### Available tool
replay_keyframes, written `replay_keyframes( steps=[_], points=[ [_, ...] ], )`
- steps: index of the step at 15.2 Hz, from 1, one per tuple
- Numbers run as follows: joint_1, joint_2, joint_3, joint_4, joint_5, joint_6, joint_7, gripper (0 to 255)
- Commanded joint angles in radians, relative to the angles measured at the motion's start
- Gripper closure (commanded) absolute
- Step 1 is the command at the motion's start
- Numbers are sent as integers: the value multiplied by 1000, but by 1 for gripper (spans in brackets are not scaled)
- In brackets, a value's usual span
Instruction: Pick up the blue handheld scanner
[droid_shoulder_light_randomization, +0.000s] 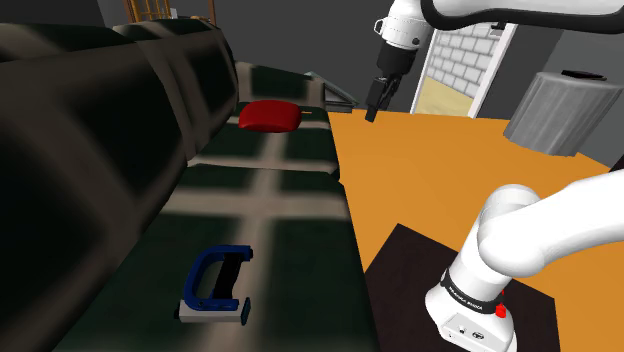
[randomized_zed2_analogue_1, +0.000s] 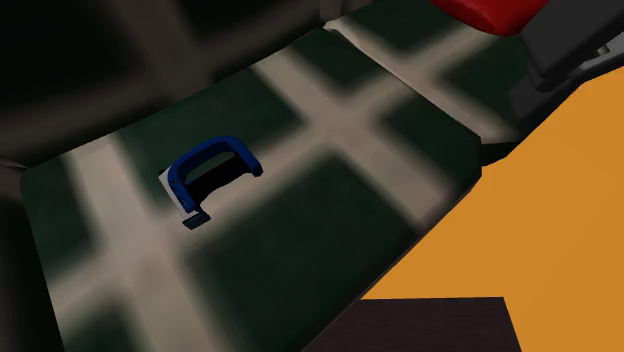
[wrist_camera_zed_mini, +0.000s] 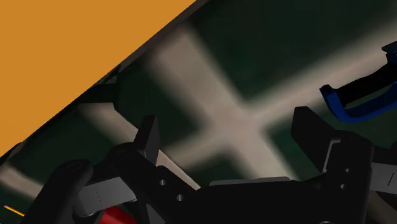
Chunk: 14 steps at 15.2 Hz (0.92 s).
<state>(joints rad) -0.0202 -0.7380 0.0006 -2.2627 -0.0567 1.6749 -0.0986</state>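
Observation:
The blue handheld scanner (droid_shoulder_light_randomization: 207, 270) lies on the dark green checked seat cushion (droid_shoulder_light_randomization: 270, 230), near its front end in the shoulder view, with its curved blue handle up and a grey base under it. The second exterior view has the scanner (randomized_zed2_analogue_1: 207, 162) at the cushion's left part. My black gripper (droid_shoulder_light_randomization: 373, 106) hangs high above the orange floor, far from the scanner and short of the cushion's far end. In the wrist view the gripper (wrist_camera_zed_mini: 230, 133) is open with nothing between its fingers, and the scanner (wrist_camera_zed_mini: 356, 102) sits off beyond the right finger (wrist_camera_zed_mini: 313, 130).
A red object (droid_shoulder_light_randomization: 268, 114) rests at the cushion's far end. The dark sofa back (droid_shoulder_light_randomization: 90, 130) rises along the shoulder view's left. The orange floor (droid_shoulder_light_randomization: 430, 170) borders the cushion. A grey cylinder (droid_shoulder_light_randomization: 560, 110) stands at the back right.

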Motion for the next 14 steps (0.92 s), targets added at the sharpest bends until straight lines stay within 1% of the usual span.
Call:
replay_keyframes(
  steps=[1,8,14],
  points=[
    [0,0,0,0,0,0,0,0],
    [1,2,152,-134,86,105,270,0],
    [3,77,292,-187,160,213,504,0]
  ],
)
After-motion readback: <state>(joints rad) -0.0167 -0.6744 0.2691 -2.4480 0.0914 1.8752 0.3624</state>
